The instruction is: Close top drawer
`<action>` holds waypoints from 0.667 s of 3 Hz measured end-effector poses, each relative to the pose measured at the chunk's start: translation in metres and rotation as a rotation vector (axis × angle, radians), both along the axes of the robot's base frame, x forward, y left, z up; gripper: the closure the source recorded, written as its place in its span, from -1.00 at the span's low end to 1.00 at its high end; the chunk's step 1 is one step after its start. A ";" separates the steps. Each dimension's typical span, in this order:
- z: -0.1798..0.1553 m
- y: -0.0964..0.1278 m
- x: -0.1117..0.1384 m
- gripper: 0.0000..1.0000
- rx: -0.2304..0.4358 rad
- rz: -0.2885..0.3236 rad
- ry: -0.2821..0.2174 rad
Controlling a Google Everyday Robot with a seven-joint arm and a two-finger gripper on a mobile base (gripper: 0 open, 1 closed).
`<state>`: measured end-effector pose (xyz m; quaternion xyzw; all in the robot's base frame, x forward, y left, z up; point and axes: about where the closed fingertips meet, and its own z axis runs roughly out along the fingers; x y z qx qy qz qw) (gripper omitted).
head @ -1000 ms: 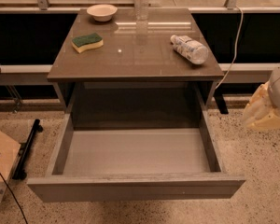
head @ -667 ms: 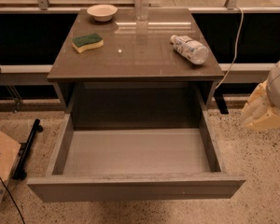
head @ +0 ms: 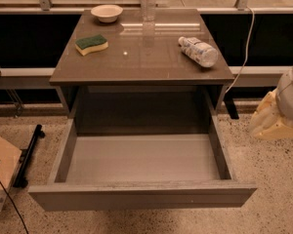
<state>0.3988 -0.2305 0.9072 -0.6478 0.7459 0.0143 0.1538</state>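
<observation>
Gripper (head: 278, 116) off to the right of the drawer (head: 141, 196), apart from it; open or shut, cannot tell. Drawer pulled far out, interior bare, probably free to slide in with a push on its front. Above the drawer, on the worktop (head: 136, 65): sponge (head: 92, 44), bowl (head: 106, 12), bottles.

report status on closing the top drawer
Gripper low at far right, clear of drawer. Top drawer fully open. Nothing seen in its way.
</observation>
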 end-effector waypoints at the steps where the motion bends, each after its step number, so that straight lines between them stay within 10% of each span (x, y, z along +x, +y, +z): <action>1: -0.013 0.006 -0.002 1.00 0.015 0.022 -0.015; 2: -0.040 0.019 -0.002 1.00 0.050 0.035 -0.026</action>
